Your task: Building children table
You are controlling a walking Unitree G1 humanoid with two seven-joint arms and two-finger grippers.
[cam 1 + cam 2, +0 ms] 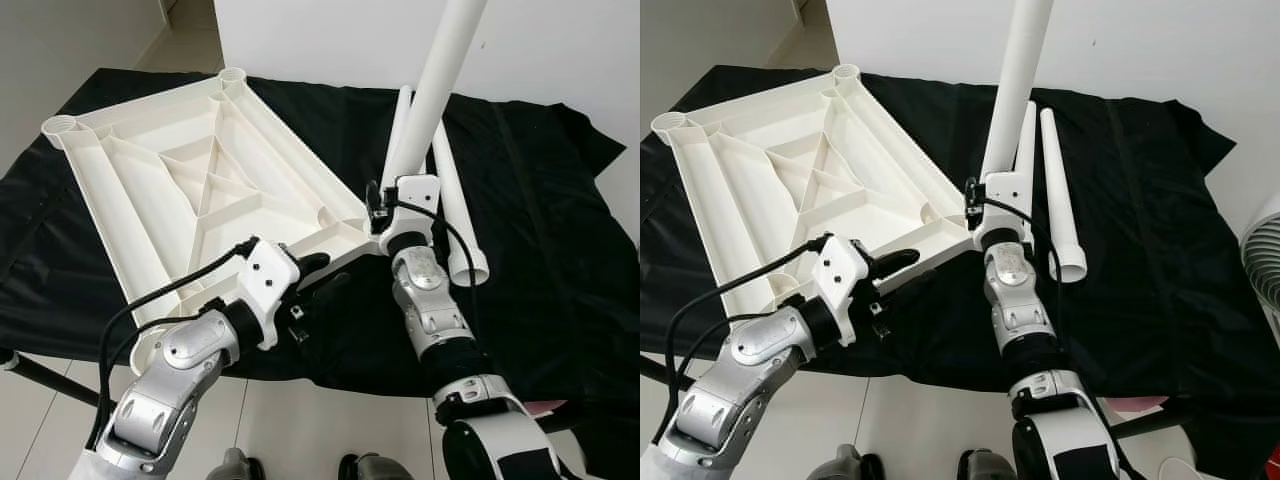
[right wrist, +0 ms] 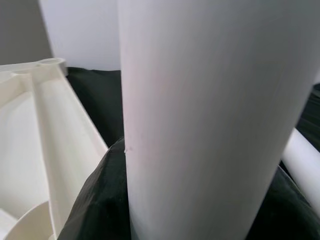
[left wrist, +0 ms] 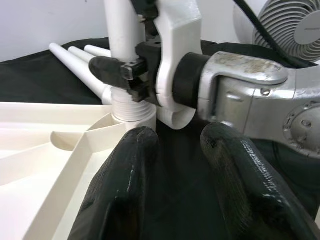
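Observation:
The white tabletop lies upside down on a black cloth, its ribs and corner sockets facing up. My right gripper is shut on a white leg that stands upright at the near right corner. In the left wrist view the leg's threaded end sits in the corner socket. My left gripper is open just before that corner. One of its fingers lies over the tabletop's rim and the other over the cloth. The right wrist view looks along the leg from very close.
Three loose white legs lie on the black cloth behind and right of the upright one. A white fan stands at the far right. White walls close the back. My feet show on the pale floor below.

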